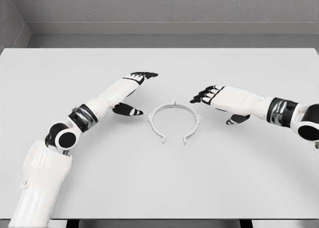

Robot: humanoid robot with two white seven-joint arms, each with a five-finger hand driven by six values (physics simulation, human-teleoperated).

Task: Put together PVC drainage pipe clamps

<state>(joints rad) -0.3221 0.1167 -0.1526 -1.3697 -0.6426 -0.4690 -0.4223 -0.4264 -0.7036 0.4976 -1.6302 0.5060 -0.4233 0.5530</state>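
A white PVC pipe clamp (175, 122), a ring with a gap facing the near edge and small lugs on its rim, lies flat near the middle of the white table (159, 183). My left hand (135, 91) hovers just left of the clamp, fingers stretched out and thumb apart, holding nothing. On the other side, my right hand (212, 99) reaches in with its dark fingertips (198, 97) pointing at the clamp's upper right rim, fingers extended, also holding nothing. Neither hand touches the clamp.
The table's far edge faces a grey wall (164, 9) across a strip of floor. Its near edge runs along the bottom of the view, with my left shoulder (42, 183) over the lower left corner.
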